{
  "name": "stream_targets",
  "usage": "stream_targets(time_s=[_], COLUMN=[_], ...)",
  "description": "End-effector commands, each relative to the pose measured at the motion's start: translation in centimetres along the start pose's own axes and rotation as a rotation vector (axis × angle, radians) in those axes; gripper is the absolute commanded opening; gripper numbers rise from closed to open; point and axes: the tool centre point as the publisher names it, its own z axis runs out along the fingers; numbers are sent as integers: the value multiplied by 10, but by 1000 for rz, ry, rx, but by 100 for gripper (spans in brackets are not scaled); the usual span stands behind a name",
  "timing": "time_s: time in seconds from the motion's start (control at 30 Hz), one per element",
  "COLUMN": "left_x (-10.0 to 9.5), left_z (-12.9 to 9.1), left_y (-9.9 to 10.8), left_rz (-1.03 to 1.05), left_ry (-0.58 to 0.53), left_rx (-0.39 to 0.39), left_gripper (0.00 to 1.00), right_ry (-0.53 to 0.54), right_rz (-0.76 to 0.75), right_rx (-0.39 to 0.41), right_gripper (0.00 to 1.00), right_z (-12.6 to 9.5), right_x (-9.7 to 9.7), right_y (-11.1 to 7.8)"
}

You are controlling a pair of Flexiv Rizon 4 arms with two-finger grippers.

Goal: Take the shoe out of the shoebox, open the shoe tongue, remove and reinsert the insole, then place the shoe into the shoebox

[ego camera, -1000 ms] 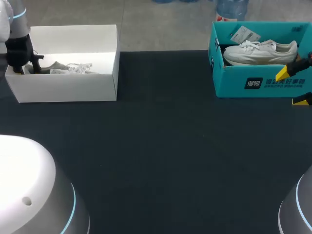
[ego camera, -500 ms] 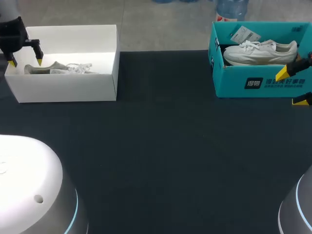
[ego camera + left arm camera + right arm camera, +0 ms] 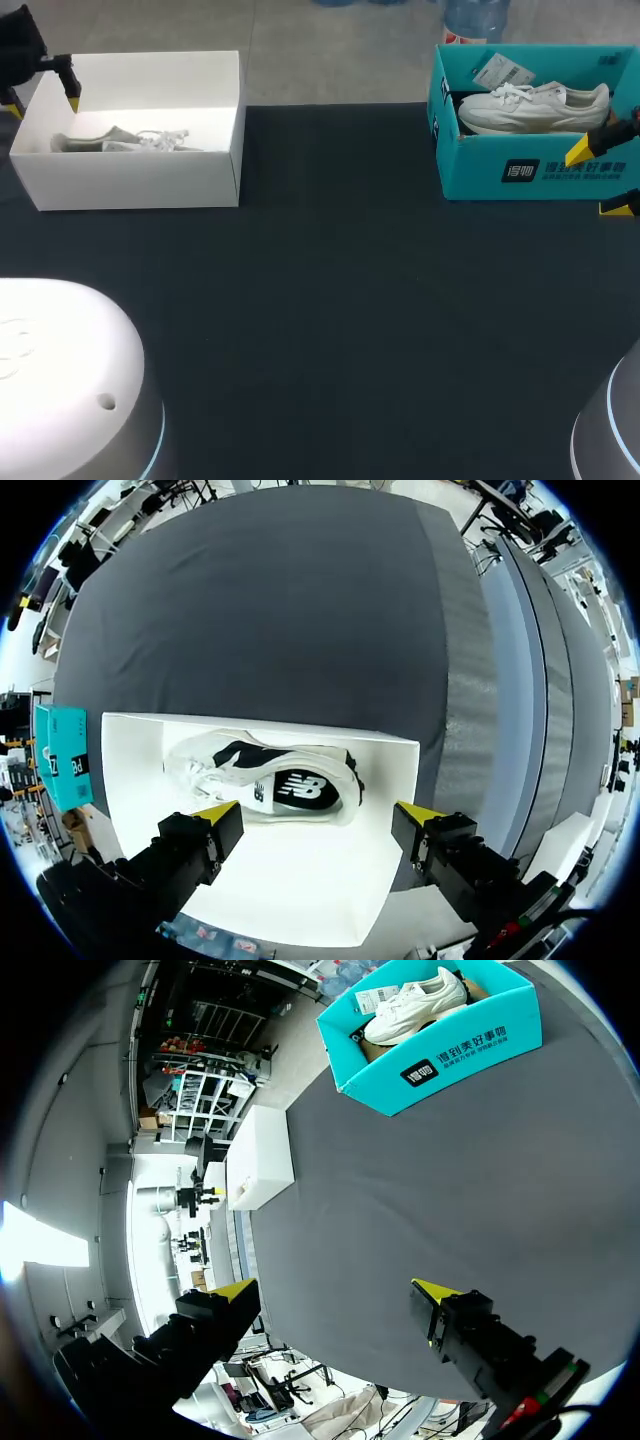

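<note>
Left tool is held wide open above the white shoebox, and the shoe is seen lying inside, just ahead of its fingertips.

Left gripper: located at 10 o'clock in the head view, fingers spread wide, pointing down at the table. Right gripper: located at 3 o'clock, fingers spread wide, yellow tips exposed.

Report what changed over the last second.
The left gripper rose out of the white shoebox and drew back to the far left, open and empty. The shoe inside lies where it was. The right gripper, teal shoebox and white sneaker did not move.
</note>
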Motion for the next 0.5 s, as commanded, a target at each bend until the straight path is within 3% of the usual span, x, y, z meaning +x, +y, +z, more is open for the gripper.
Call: stream_targets(time_s=[0.03, 0.5], left_x=[-4, -5], left_z=[-13, -15], left_y=[-10, -9], left_rz=[-13, -26], left_ry=[31, 35], left_rx=[-27, -11], left_gripper=[100, 100], right_ry=[-1, -1], right_rz=[1, 1], right_rx=[0, 0], right_gripper=[100, 100], right_z=[1, 1], right_x=[0, 0], right_y=[0, 0])
